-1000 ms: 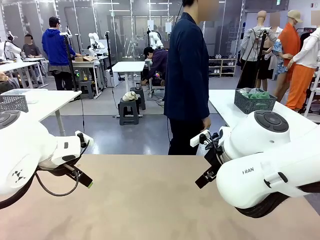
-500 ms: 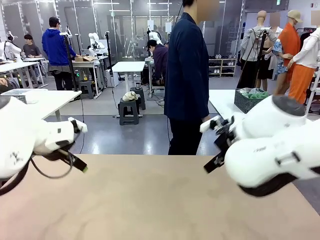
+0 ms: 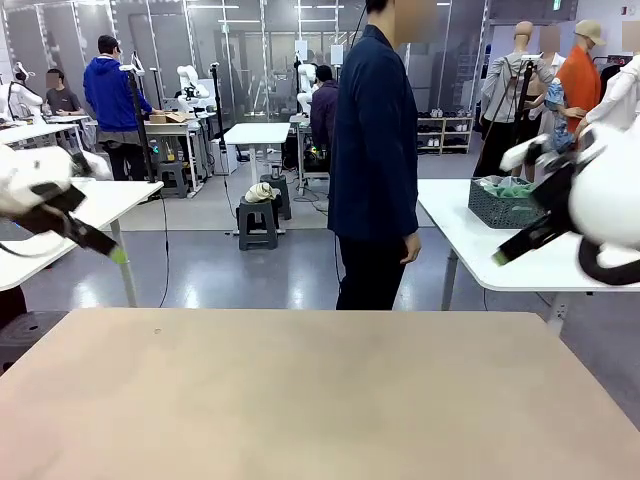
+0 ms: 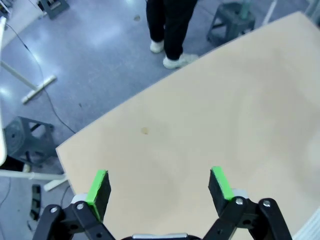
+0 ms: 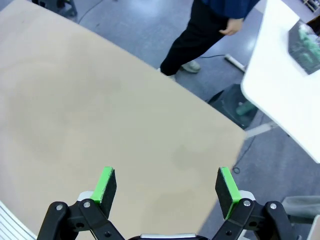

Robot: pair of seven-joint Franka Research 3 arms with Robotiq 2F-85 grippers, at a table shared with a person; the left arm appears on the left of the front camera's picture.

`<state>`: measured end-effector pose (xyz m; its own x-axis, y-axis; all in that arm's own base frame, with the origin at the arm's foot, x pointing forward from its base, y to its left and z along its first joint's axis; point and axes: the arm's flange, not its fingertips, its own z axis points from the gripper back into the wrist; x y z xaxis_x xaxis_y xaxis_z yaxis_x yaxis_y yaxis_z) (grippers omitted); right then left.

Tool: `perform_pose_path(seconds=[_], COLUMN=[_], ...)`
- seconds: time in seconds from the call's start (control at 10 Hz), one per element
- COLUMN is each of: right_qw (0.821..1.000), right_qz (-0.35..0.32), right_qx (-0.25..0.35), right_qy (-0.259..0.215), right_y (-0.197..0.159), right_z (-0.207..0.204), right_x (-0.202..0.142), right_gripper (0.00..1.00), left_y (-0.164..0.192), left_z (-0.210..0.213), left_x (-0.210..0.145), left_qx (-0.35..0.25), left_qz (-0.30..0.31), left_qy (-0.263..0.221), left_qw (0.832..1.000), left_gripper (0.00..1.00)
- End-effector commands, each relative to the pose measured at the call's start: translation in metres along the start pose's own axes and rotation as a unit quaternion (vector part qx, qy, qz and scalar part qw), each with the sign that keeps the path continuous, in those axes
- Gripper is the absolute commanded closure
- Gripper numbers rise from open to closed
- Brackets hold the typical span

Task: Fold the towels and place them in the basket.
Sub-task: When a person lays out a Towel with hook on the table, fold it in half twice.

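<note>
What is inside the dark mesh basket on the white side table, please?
Crumpled mint-green towels show above the rim of the basket. How many there are, and anything beneath them, is hidden by its walls.

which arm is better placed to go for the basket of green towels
Right, probably. The basket holding the towels sits on the white table at the robot's right, near the open right gripper; the open left gripper is far across at the left.

Left arm [image 3: 30,185] was smeared and cropped by my front view's left edge, right arm [image 3: 610,195] likewise at the right, it hid one end of the basket [image 3: 492,212], green heap [image 3: 510,187] inside was too small for me to identify, person [image 3: 375,150] was cut off at the head.
</note>
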<state>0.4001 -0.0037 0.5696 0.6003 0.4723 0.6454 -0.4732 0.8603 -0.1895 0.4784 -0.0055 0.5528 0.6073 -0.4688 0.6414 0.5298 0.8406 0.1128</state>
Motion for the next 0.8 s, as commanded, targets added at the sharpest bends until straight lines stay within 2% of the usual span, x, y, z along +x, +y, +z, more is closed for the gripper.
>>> perform_pose_path(seconds=[0.0, 0.4, 0.7], right_qw=[1.0, 1.0, 0.999], right_qz=[0.013, 0.003, -0.012], right_qx=[0.003, -0.013, -0.033], right_qy=[0.013, 0.01, -0.002], right_y=[-0.027, -0.054, -0.061], right_z=[0.04, 0.151, 0.228], right_x=[0.005, 0.006, -0.004], right_gripper=[0.0, 0.0, 0.0], left_y=[0.044, 0.087, 0.083], left_z=[0.045, 0.174, 0.226], left_x=[0.01, 0.018, 0.019], left_qx=[-0.017, 0.005, 0.014], left_qz=[0.003, 0.002, -0.019], left_qy=[-0.007, -0.027, -0.02], left_qw=[1.0, 1.0, 1.0], left_gripper=[0.0, 0.0, 0.0])
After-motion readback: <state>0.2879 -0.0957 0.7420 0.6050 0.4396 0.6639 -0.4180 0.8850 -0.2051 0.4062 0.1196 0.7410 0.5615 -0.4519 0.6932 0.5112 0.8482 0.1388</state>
